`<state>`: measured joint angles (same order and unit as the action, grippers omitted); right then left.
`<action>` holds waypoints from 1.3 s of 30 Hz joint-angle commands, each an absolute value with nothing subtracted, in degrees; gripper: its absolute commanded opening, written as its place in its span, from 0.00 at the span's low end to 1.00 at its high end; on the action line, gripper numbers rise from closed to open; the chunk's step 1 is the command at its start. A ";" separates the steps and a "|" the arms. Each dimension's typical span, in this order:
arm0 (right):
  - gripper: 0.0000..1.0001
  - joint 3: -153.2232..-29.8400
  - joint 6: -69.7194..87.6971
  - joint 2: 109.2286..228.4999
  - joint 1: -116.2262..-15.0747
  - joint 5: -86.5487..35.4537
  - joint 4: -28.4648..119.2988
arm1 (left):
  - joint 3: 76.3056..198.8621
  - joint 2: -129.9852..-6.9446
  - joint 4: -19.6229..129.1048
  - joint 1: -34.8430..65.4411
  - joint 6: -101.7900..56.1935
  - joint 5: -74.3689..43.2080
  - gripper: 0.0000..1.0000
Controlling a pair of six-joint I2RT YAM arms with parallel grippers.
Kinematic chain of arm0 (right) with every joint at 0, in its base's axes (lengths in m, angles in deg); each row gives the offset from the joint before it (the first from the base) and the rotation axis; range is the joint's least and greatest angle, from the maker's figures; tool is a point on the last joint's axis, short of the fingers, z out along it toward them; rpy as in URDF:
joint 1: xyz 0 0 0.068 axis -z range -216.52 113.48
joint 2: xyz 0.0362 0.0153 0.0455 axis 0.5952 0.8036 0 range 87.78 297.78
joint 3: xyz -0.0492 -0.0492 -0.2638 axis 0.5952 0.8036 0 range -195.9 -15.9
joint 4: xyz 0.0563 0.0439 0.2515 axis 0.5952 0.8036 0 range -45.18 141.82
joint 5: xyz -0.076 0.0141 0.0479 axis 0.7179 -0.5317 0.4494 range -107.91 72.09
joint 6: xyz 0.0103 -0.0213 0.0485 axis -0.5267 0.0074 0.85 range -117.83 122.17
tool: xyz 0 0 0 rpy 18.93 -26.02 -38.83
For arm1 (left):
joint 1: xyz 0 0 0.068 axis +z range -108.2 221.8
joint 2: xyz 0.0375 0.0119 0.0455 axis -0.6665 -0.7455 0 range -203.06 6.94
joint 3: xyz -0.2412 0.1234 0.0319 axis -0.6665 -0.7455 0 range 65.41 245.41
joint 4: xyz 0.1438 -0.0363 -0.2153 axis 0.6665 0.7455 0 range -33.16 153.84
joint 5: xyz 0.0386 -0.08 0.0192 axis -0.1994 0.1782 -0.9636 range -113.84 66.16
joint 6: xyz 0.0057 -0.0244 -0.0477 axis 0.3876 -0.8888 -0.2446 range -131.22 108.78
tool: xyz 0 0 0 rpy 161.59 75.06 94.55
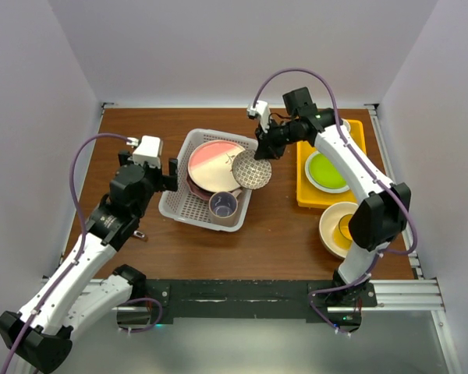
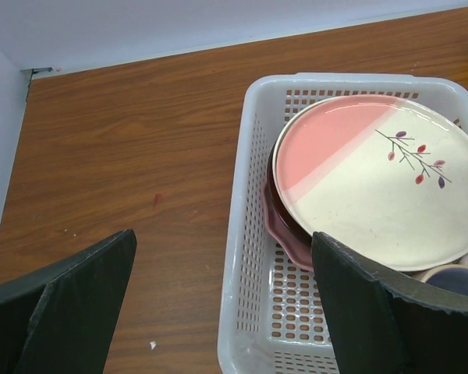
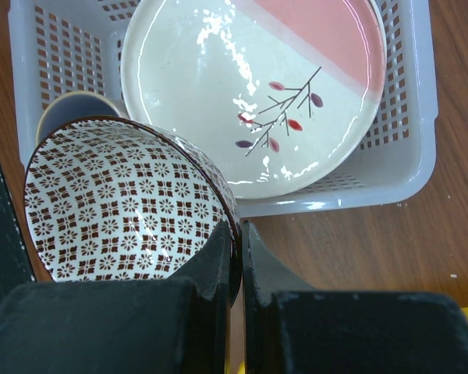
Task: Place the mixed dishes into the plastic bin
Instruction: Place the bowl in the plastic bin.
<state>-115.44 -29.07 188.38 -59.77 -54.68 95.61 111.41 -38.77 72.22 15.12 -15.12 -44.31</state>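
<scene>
The white plastic bin [image 1: 181, 204] holds a pink-and-cream plate [image 1: 214, 165] on a stack of darker plates, and a mug [image 1: 223, 205] at its near end. My right gripper [image 1: 262, 149] is shut on the rim of the small patterned bowl [image 1: 251, 170] and holds it tilted over the bin's right edge. In the right wrist view the bowl [image 3: 125, 202] hangs above the mug [image 3: 66, 109] and plate [image 3: 257, 86]. My left gripper [image 1: 165, 173] is open and empty at the bin's left wall [image 2: 246, 234], one finger [image 2: 359, 304] over the bin and the other over the table.
A yellow tray [image 1: 306, 195] at the right holds a plate with a green centre [image 1: 325, 171]. A large cream bowl [image 1: 329, 227] with a yellow mug [image 1: 345, 227] inside sits near the right arm's base. Brown table [image 1: 140, 132] extends left of the bin.
</scene>
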 commanded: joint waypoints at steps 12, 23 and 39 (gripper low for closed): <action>0.00 -123.65 -14.97 193.78 -60.78 -58.07 87.80 | 110.15 -36.13 68.36 15.52 -15.96 -48.54 1.00; 0.00 -123.83 -5.04 197.12 -62.71 -52.80 80.51 | 109.62 -34.72 67.92 15.52 -15.96 -50.21 1.00; 0.00 -124.44 1.03 200.46 -66.41 -40.94 77.25 | 109.62 -34.81 67.83 15.52 -15.88 -50.30 1.00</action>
